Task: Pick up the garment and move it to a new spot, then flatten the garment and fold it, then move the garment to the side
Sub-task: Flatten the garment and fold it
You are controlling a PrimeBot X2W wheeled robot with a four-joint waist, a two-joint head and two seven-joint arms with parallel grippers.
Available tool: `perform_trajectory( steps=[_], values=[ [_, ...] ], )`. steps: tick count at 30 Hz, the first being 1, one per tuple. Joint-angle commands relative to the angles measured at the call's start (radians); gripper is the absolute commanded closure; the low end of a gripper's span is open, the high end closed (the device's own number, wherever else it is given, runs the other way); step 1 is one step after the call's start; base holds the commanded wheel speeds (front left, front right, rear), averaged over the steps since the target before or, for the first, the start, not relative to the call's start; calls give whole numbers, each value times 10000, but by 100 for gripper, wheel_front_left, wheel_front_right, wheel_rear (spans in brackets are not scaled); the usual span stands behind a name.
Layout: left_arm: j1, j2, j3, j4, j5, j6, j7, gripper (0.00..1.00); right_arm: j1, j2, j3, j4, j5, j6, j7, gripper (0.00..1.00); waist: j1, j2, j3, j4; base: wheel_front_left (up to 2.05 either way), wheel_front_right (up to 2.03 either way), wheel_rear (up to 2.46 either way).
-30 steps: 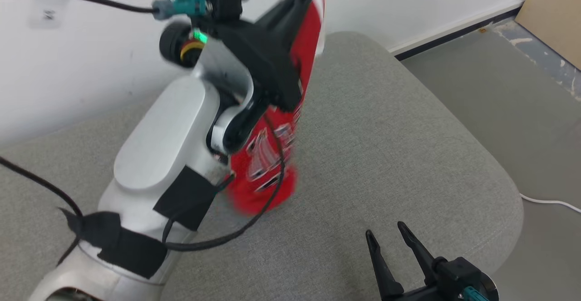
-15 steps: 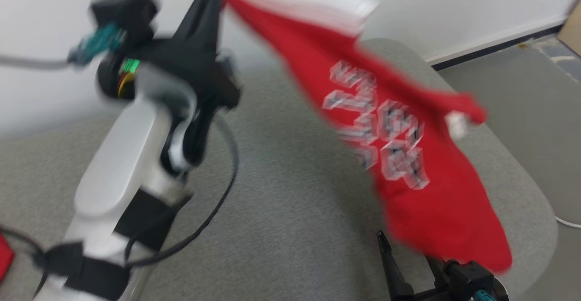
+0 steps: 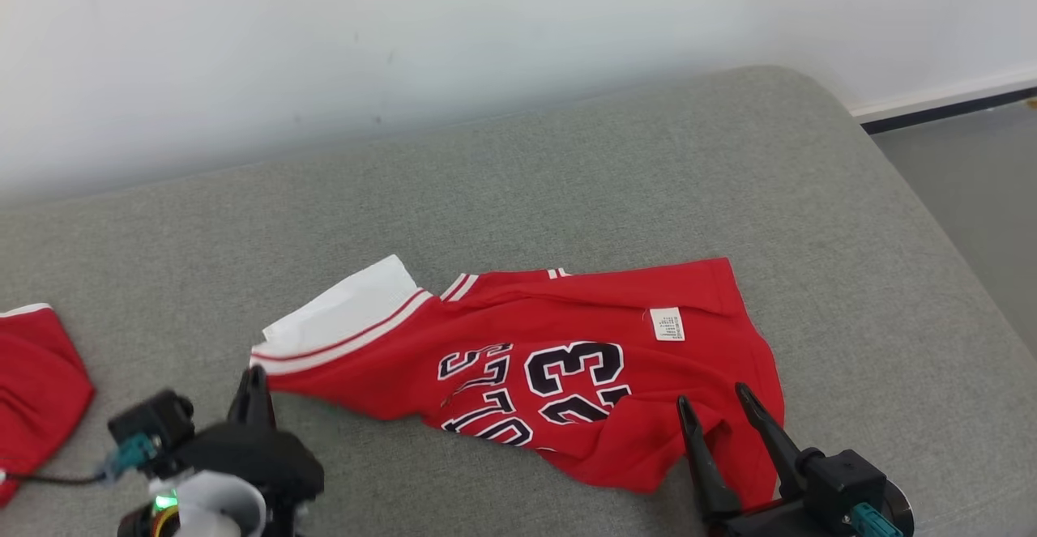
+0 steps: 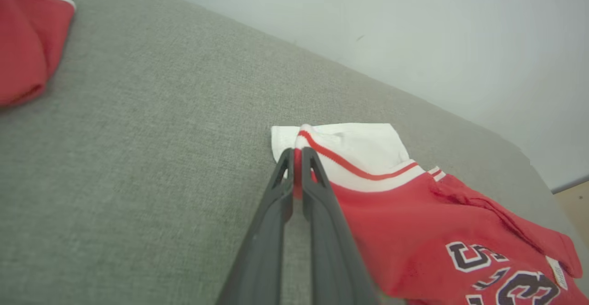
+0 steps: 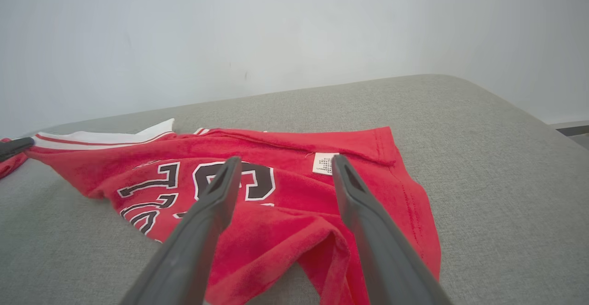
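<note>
Red cloth counts two here: the jersey (image 3: 551,367), lying rumpled across the grey surface (image 3: 648,164), and a second red garment (image 3: 36,375) well apart at the far left. One white label (image 3: 667,324) shows on the jersey. My claws are two: my left claw (image 3: 253,381) is pinched closed on the jersey's white-trimmed edge, and my right claw (image 3: 713,398) stands wide over the opposite end, gripping nothing. Half a second ago the jersey swung in the air from my raised left claw; now it rests on the surface with that claw low beside it. The left wrist view shows a red strip of cloth caught between my fingers (image 4: 276,204), which the head view hides. The head view shows more of the number 23, where the left wrist view cuts it off.
</note>
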Motion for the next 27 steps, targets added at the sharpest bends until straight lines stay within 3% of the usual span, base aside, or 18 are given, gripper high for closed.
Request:
perform_trajectory(
  steps=[1,8,10,11,12,15,20,27],
  values=[
    [323,-66,43,-52,-59,104,-198,100,-13,-8,-38,-39,-124,-22,58,0,-1,0,-57,92,0,0,0],
    [1568,-164,81,-691,-47,303,-733,100,-41,-6,-388,-235,-446,-22,302,0,-1,0,-285,403,0,0,0],
    [1826,-242,-51,-994,-160,43,-705,100,-34,-8,-498,-316,-523,-22,394,0,-1,0,-385,524,0,0,0],
    [1952,-299,-109,-1073,-230,-52,-656,58,-39,-6,-553,-341,-544,-22,436,0,-1,0,-445,582,0,0,0],
    [2101,-321,-126,-1054,-292,-60,-541,0,-57,-6,-571,-364,-567,-22,515,0,-1,0,-509,618,0,0,0],
    [2320,-291,-175,-1115,-470,-69,-262,0,-94,-8,-598,-300,-406,-22,1133,0,-1,0,-739,676,0,0,0],
    [2103,404,-306,-1488,278,290,-358,0,-431,-88,-1119,-695,-502,-22,2491,0,-1,0,-875,795,0,0,0],
    [2,966,-1684,-922,1532,359,1563,0,-1483,-1136,-878,-985,-943,-22,4976,0,-1,0,-487,849,0,0,0]
  ],
)
